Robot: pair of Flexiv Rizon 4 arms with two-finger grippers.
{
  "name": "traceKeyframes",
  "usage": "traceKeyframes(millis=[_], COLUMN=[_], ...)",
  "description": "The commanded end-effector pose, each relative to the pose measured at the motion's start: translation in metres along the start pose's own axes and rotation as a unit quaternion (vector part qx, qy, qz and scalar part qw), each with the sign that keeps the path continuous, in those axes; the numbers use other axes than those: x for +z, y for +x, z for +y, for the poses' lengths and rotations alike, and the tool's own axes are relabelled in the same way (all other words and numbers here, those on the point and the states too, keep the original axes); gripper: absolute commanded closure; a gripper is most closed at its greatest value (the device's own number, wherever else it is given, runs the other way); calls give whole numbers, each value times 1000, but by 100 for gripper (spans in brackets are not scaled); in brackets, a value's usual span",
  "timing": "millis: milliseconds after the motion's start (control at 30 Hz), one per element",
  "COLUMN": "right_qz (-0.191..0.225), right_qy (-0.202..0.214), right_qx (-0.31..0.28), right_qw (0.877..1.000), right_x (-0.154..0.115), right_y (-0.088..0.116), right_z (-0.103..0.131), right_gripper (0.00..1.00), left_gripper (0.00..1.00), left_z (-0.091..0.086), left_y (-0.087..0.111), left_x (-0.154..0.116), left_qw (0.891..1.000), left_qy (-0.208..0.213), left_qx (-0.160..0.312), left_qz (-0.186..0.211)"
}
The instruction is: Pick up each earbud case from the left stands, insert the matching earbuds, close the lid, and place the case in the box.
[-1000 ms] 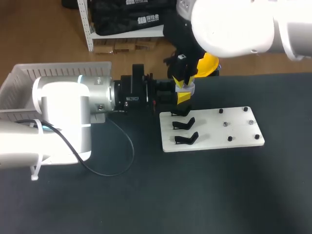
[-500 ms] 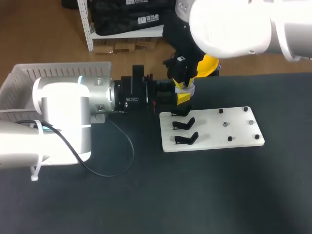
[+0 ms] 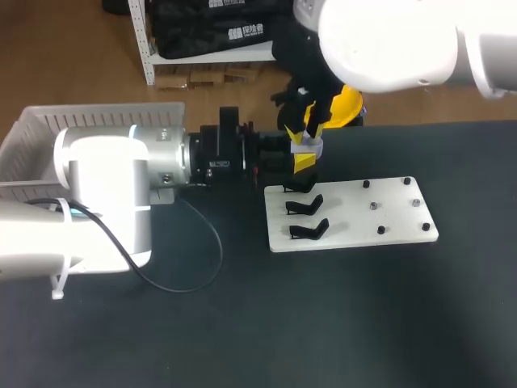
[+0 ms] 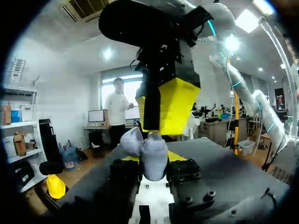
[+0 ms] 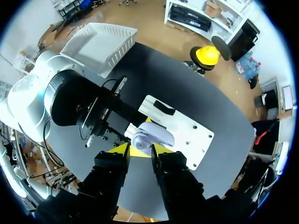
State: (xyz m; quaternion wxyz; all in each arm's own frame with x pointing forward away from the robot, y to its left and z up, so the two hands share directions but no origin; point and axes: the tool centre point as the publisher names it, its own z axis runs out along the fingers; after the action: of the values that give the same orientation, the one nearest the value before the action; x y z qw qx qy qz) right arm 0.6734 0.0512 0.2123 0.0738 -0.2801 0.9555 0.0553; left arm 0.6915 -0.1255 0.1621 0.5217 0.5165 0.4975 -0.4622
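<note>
While left jaws clamp the earbud case [image 3: 305, 148], right arm [image 3: 388, 40] shifted slightly

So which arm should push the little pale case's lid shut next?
Right arm, probably. The right gripper hangs directly over the open pale lavender earbud case, so it could press the lid down. The left gripper is clamped on that case from both sides, busy steadying it.

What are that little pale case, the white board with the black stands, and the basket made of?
The earbud case looks like smooth moulded plastic, pale lilac-grey with a soft sheen. The white board seems a rigid matte plastic or painted sheet, flat with crisp edges. The basket is likely white plastic, its walls slotted.
</note>
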Motion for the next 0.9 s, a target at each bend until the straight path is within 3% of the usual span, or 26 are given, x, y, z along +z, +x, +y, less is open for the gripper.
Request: traceKeyframes(millis=[33, 267, 433, 667, 900], right_qz=[-8, -54, -88, -78, -67], right_qy=[1, 2, 11, 14, 13], right_qx=[1, 15, 35, 61, 74], right_qw=[1000, 998, 995, 995, 995], right_x=[-3, -17, -15, 6, 14], right_y=[3, -12, -35, -53, -42], right_z=[1, -4, -21, -40, -47], right_gripper=[72, 69, 66, 60, 62], left_gripper=[100, 100, 100, 100, 100], left_z=[-2, -2, -2, -2, -2], left_y=[0, 0, 0, 0, 0], left_x=[0, 0, 0, 0, 0], left_qw=[1000, 1000, 1000, 1000, 1000], left_qy=[-5, -5, -5, -5, -5], left_qx=[3, 3, 3, 3, 3], left_qz=[-3, -3, -3, -3, -3])
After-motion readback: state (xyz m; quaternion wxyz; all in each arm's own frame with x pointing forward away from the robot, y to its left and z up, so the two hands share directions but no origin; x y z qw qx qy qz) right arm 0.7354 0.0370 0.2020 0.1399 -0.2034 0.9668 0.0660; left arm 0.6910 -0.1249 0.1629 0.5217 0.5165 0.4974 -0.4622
